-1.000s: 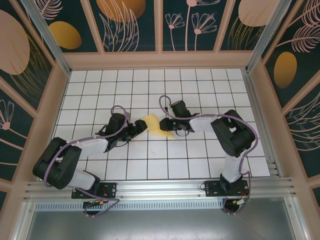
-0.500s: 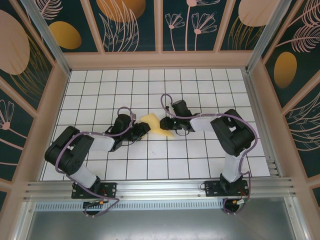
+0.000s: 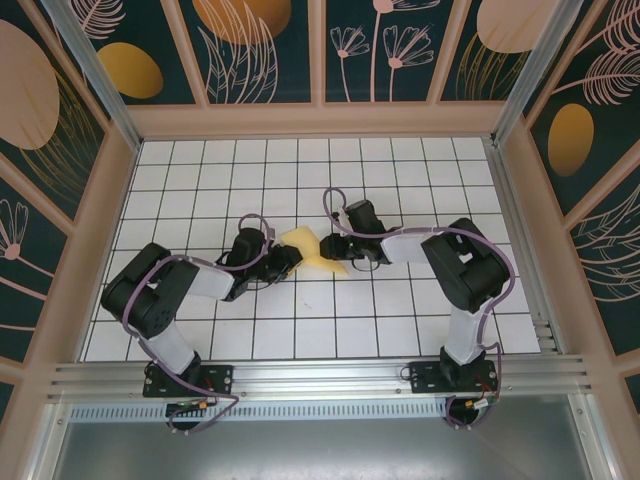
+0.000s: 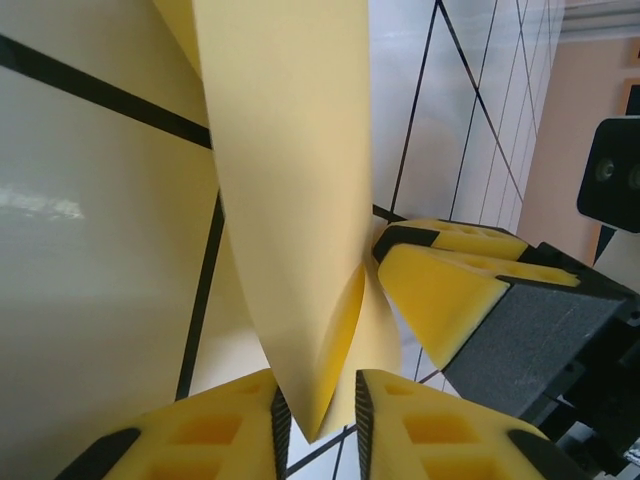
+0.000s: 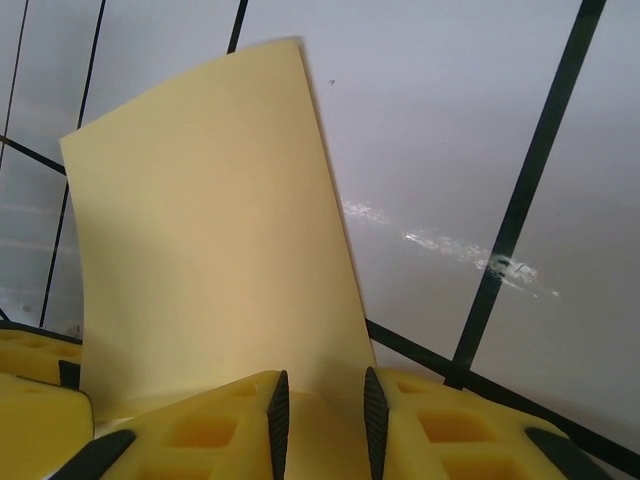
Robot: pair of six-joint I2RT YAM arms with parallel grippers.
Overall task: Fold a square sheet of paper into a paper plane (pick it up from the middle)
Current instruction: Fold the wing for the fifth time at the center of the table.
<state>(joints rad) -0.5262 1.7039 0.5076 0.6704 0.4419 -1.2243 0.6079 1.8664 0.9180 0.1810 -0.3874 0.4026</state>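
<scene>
The square sheet of paper (image 3: pixel 300 241) is a creased pale-yellow wedge on the white grid table, between my two grippers. My left gripper (image 3: pixel 290 258) meets it from the left. In the left wrist view the folded tip of the sheet (image 4: pixel 290 200) hangs in the narrow gap of this gripper (image 4: pixel 318 420), with the pads still a little apart. My right gripper (image 3: pixel 325 247) rests over the sheet's right part. In the right wrist view the sheet (image 5: pixel 210 230) lies face-on under both fingers of that gripper (image 5: pixel 320 410), jaws slightly apart. The right gripper's fingers (image 4: pixel 440 290) show close behind the fold.
The white grid table (image 3: pixel 400 180) is ringed by a low wooden border (image 3: pixel 320 120) and patterned walls. An aluminium rail (image 3: pixel 320 375) with both arm bases runs along the near edge. Both arms reach inward to the table's middle.
The left arm has folded in, its elbow moving right, and its jaws have narrowed from wide open to a small gap around the sheet's tip. The right arm and the sheet have stayed put.
</scene>
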